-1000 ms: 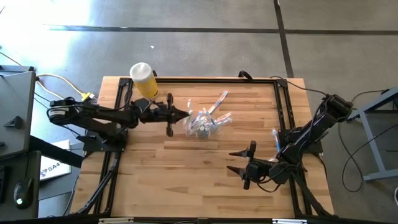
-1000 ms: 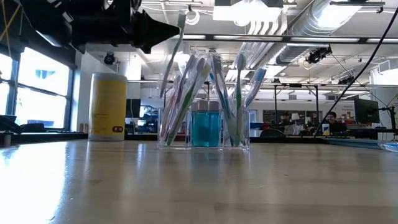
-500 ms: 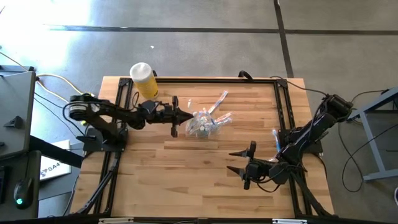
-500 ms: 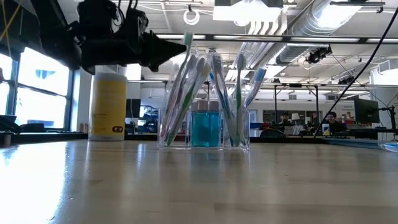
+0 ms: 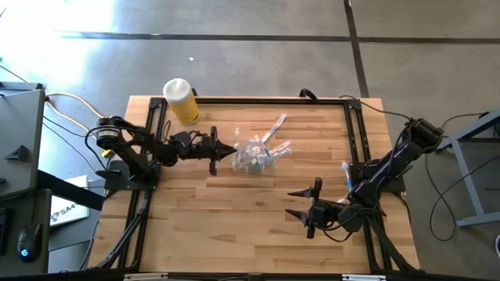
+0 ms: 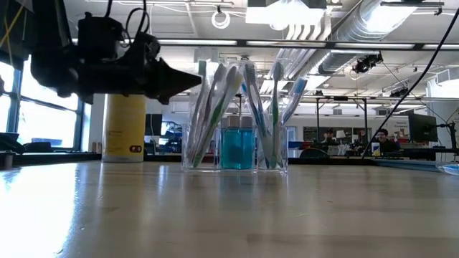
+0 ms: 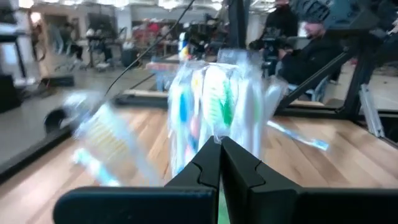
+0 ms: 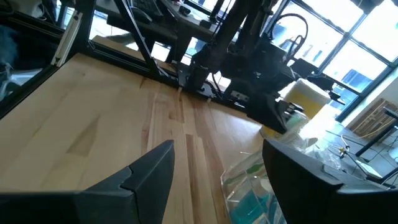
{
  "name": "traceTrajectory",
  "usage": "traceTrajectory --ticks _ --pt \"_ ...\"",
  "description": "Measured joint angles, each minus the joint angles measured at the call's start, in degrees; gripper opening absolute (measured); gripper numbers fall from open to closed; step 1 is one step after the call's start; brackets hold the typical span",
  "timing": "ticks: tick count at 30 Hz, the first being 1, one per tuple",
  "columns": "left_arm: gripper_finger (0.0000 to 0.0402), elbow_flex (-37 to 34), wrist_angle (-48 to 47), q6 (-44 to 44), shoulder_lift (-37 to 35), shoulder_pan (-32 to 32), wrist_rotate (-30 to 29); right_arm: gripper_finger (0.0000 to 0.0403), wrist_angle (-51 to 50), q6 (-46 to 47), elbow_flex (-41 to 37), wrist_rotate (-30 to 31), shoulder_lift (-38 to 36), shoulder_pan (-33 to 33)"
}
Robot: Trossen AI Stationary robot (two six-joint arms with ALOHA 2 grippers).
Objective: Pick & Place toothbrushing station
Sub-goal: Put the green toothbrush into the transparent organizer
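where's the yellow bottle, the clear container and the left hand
yellow bottle (image 5: 184, 108), high view, on its yellow body
clear container (image 6: 235, 147), low view, on its front wall
left hand (image 5: 229, 148), high view, at its shut fingertips

- Bench (image 5: 234, 218): pale wood planks, framed by black rails along its edges.
- Clear container (image 5: 253, 155) standing upright near the middle, packed with toothbrushes (image 6: 215, 100) and teal-ended tubes (image 6: 237, 147).
- Yellow bottle (image 5: 181, 101) with white cap at the far left corner, upright.
- Lone toothbrush (image 5: 346, 173) lying flat near the right rail.
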Motion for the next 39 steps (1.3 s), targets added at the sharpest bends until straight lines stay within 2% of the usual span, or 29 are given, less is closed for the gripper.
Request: traceTrajectory --ticks 5,8,15,28,33,39 --pt "0.0000 -3.7 2.7 -1.4 0.0 0.0 -0.6 0.0236 -0.1 0.0 0.0 0.0 0.0 0.0" --pt "0.0000 -3.7 2.5 -1.7 0.0 0.0 1.1 0.0236 0.0 -0.1 0.0 0.1 0.0 0.0" --pt "0.0000 -3.6 -1.3 -3.0 -0.2 0.0 0.7 0.0236 0.0 0.8 0.0 0.1 0.0 -0.4" --pt "0.0002 -3.7 -0.6 -7.6 -0.1 0.0 4.0 0.0236 0.0 0.9 0.0 0.1 0.0 -0.4" --pt "0.0033 -3.8 -1.1 -7.8 0.0 0.0 4.2 0.0236 -0.6 0.9 0.0 0.1 0.0 -0.4" --pt "0.0103 -3.8 -1.1 -7.8 0.0 0.0 3.9 0.0236 -0.7 1.3 0.0 0.2 0.0 -0.4"
